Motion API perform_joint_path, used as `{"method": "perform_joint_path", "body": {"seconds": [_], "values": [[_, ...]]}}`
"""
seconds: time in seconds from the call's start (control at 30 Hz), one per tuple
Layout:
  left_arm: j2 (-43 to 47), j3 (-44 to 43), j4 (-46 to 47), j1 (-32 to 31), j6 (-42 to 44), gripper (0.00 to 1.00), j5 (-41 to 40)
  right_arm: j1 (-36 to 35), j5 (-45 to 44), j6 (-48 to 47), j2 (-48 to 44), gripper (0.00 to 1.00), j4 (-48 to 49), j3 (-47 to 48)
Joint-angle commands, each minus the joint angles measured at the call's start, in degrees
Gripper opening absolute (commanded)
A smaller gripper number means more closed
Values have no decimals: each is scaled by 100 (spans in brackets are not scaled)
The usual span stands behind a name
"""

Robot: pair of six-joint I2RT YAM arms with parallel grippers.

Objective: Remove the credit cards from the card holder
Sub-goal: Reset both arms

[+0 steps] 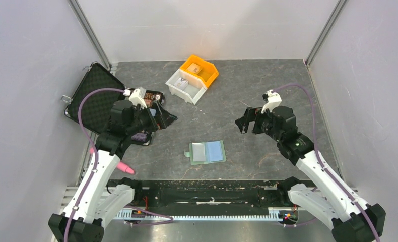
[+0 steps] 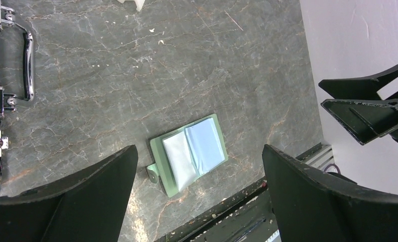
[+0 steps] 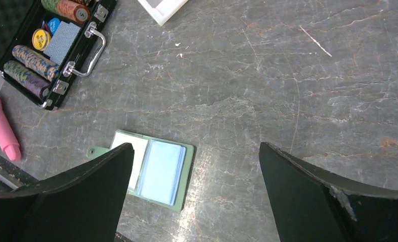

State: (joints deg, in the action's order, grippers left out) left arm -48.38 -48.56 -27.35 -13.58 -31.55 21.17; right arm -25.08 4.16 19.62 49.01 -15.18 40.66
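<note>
Grey tabletop (image 1: 267,101), card holder (image 1: 207,152) open flat, long axis left-right, tab (image 1: 187,154) leftward.

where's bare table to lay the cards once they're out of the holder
Bare table lies right of the card holder, out to the right wall, and between the holder and the bins. The left is crowded: the black case and the left gripper beside it.

left arm (image 1: 93,181), right arm (image 1: 320,174): white moulded links, black joint housings, black bases. lilac cable (image 1: 83,108) along each. loose pink cylinder beside the black case. right gripper (image 3: 195,147): black wedge fingers, one edge chipped.
</note>
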Motion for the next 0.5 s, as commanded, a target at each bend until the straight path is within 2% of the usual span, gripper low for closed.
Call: {"method": "perform_joint_path", "body": {"seconds": [0.0, 0.47], "values": [[149, -63, 248, -4, -194, 100, 105, -12, -223, 215, -213, 98, 289, -22], [195, 8, 231, -4, -385, 100, 78, -14, -123, 134, -501, 98, 478, -151]]}}
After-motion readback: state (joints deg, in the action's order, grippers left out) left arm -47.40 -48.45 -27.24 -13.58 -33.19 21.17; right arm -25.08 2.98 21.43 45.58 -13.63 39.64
